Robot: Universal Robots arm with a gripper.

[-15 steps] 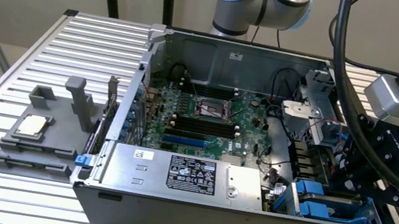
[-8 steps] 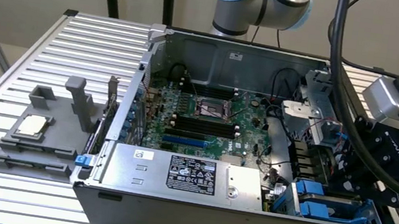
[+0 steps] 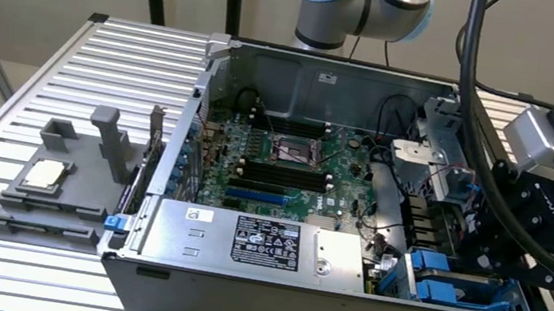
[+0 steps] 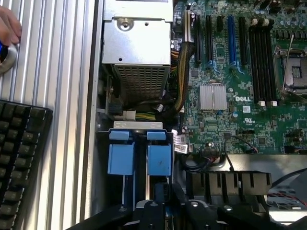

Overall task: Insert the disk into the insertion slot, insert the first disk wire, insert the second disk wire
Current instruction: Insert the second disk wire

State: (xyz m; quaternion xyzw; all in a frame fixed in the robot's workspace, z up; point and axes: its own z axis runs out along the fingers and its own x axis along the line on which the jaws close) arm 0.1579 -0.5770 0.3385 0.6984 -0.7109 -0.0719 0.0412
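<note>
The insertion slot (image 3: 445, 281) is the dark metal bay with bright blue rails at the case's near corner, on the exterior view's right. In the wrist view its two blue tabs (image 4: 121, 153) stand side by side with a dark gap between them. My black gripper (image 3: 505, 254) hangs right over this bay, low inside the case, and its dark tip (image 4: 165, 213) sits just beyond the blue tabs. The disk's silver face and white label are hidden.
The silver power-supply box (image 3: 255, 241) lies beside the bay, with cable bundles (image 4: 180, 76) running to the green motherboard (image 4: 240, 86). A grey fixture holding a small silver chip (image 3: 43, 175) stands on the slatted table (image 3: 107, 61). A keyboard (image 4: 19, 158) and a person's hand (image 4: 7, 26) are beside the case.
</note>
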